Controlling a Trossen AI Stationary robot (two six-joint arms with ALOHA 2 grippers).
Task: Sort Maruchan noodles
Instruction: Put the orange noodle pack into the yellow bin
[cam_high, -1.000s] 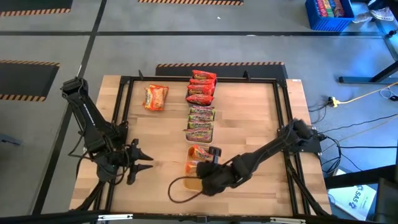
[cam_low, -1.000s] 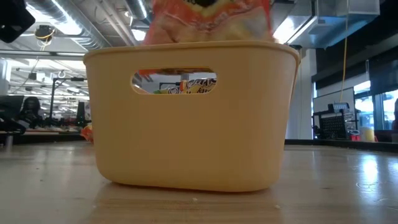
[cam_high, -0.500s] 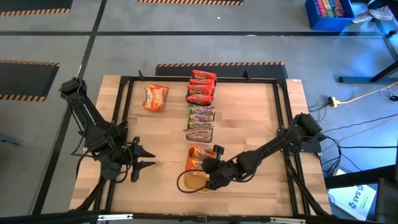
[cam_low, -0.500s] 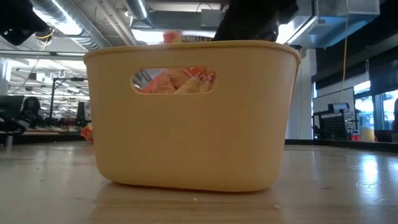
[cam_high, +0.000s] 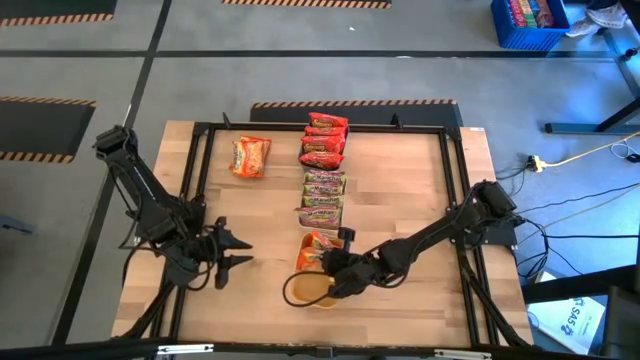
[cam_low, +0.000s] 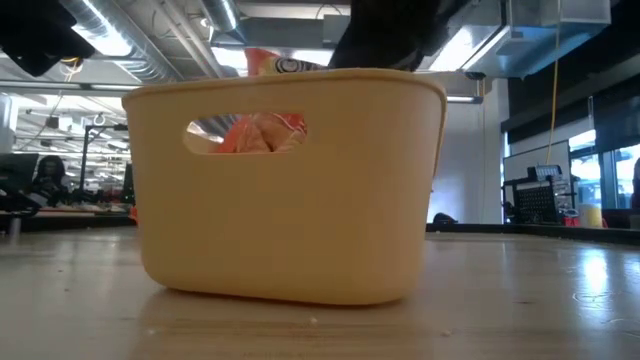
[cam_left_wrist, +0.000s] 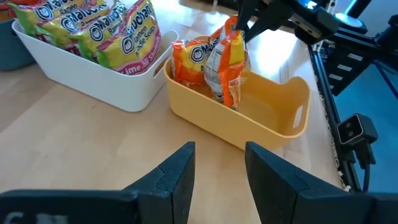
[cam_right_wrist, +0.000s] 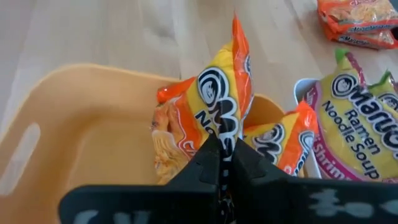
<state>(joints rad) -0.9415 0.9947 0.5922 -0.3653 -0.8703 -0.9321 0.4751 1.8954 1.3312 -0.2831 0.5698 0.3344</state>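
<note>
Over the yellow tray (cam_high: 306, 292) near the table's front edge, my right gripper (cam_high: 338, 272) is shut on an orange noodle packet (cam_right_wrist: 214, 99). That packet stands on edge in the tray, beside a second orange packet (cam_left_wrist: 191, 59) leaning at the tray's far end. In the low view the tray (cam_low: 285, 190) fills the picture and the packet (cam_low: 275, 64) shows above its rim. My left gripper (cam_high: 232, 255) hangs open over bare table to the tray's left, touching nothing, its fingers pointed at the tray (cam_left_wrist: 267, 118). My right gripper pinches the orange packet by its upper sealed edge (cam_right_wrist: 225, 134) between its two fingers. The fingers slant down at it from the table's right side. The packet hangs upright below them, its lower part (cam_left_wrist: 225, 93) down inside the yellow tray.
A white tray (cam_high: 322, 200) of green-and-pink packets sits just beyond the yellow one, with red packets (cam_high: 325, 140) farther back. Two orange packets (cam_high: 250, 156) lie on the wood at the far left. A black frame (cam_high: 455, 190) borders the table.
My right gripper has sunk with the orange packet from above the yellow tray's rim down into the tray, tipping more steeply downward and staying shut. The tray itself has shifted a little on the table.
</note>
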